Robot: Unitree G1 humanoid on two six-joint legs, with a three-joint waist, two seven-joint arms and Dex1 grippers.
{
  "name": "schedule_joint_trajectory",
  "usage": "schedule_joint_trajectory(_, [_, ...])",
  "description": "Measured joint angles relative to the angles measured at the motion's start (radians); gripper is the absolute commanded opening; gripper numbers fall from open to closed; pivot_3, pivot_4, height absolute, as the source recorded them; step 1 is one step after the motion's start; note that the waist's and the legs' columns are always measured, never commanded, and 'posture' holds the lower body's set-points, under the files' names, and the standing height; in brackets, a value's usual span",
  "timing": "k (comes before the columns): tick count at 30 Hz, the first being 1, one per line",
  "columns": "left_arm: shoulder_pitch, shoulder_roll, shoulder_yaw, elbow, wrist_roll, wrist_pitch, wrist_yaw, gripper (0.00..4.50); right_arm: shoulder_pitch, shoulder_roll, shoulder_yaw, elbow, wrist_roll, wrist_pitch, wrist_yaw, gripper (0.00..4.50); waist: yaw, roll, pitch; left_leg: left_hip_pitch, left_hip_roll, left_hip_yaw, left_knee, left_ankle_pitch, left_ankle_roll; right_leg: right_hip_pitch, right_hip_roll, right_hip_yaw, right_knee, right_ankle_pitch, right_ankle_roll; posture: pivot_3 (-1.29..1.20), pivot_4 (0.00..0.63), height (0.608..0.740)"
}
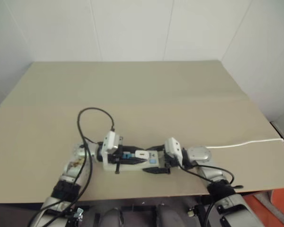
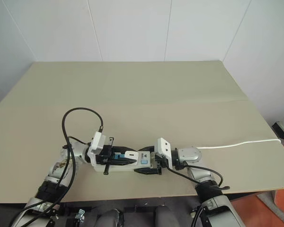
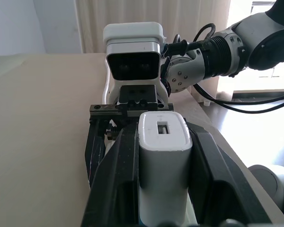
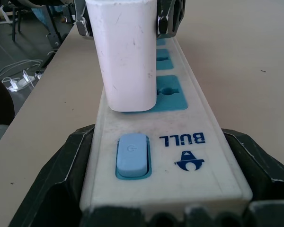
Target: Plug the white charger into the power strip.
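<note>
The small white cube-shaped plastic charger (image 4: 126, 54) looks smooth and semi-matt, with faint scuffs. The long white plastic power strip (image 4: 180, 161) is smooth but grubby, with matt blue socket faces and a satin pale-blue plastic switch (image 4: 131, 155). The broad beige table top (image 1: 146, 94) is matt and even, like laminate or board

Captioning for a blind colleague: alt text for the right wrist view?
A white charger stands on a blue socket of the power strip, whose switch end sits between the right claw fingers; tan table around.
</note>
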Motion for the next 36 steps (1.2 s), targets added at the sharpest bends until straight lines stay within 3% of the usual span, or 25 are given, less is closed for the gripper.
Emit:
schedule_joint_trajectory(33, [0.042,0.035,-0.011,0.012,-0.003,-0.041,0.024,1.01,-0.002,0.000,0.019,0.000,0.001,0.008,-0.016,3.47,-0.004,0.010,-0.009,0.005,0.001,0.001,-0.005,0.000,0.000,0.002,0.001,0.001,-0.001,0.000,0.000,0.00,0.150,0.740])
schedule_joint_trajectory(36, [0.044,0.065,-0.018,0.018,0.019,-0.032,0.029,2.00,-0.004,-0.001,0.020,-0.001,0.001,0.008,-0.014,3.47,-0.006,0.010,-0.009,0.006,0.001,0.001,-0.005,0.000,0.000,0.002,0.002,0.002,-0.001,-0.001,0.000,0.00,0.150,0.740])
